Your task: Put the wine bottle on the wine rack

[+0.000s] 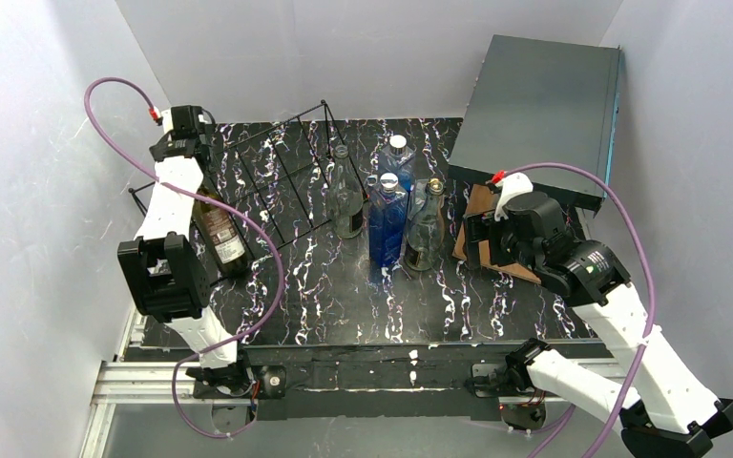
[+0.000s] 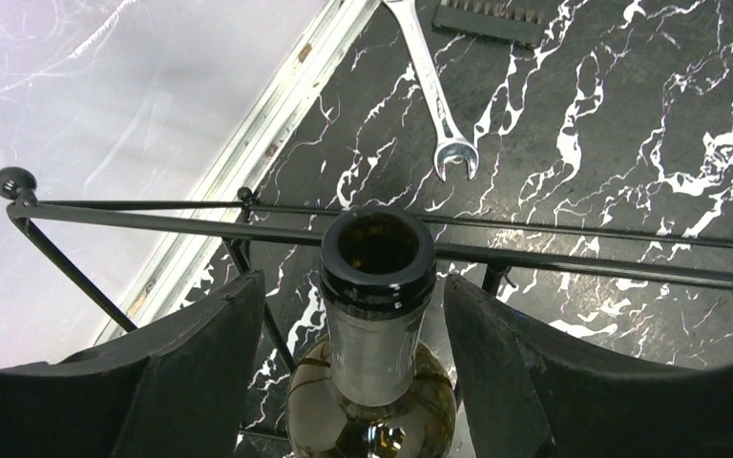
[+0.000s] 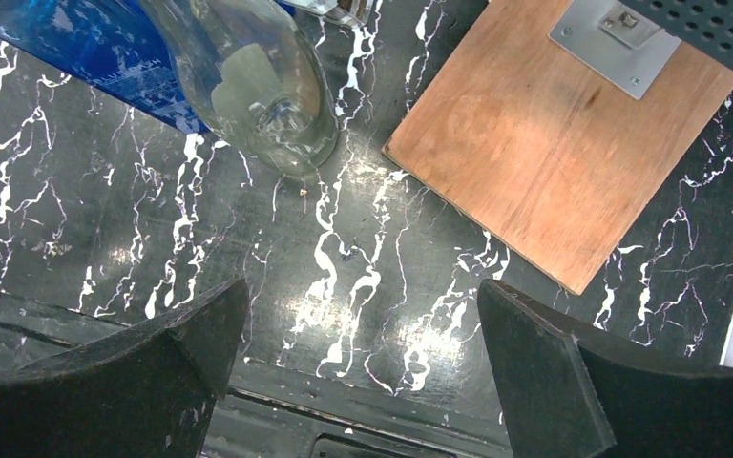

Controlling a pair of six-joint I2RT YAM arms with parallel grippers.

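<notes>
Surface: we see a glossy black tabletop (image 1: 344, 296) veined in white like marble, with lamp glare under the right arm.
Room: plain white walls (image 1: 344, 48) close the table in on three sides. One stands just beside the rack's left end, with an aluminium edge rail (image 2: 282, 110) between them.
Landmark: the black thin-wire wine rack (image 1: 282, 176) lies on the tabletop's far left part.
Wine bottle: the dark glass wine bottle with a pale label (image 1: 221, 229) lies in the rack's left end section, under the left arm. Its open mouth crosses over the rack's edge wires.
Left gripper (image 2: 353, 284): at the rack's left end, its fingers (image 2: 219, 334) are spread either side of the bottle neck, and we see a gap on each side.
Right gripper (image 3: 363, 296): well right of the rack, spread wide above bare tabletop, holding nothing.
Standing bottles: upright clear and blue glass bottles (image 1: 387, 224) cluster just right of the rack.
Box: a dark grey box (image 1: 539, 105) sits far right of the rack, with a brown wooden board (image 3: 554, 143) at its front.
Tools: a silver open-ended spanner (image 2: 429, 86) and a black bit strip (image 2: 487, 21) lie beyond the rack's edge wires.
</notes>
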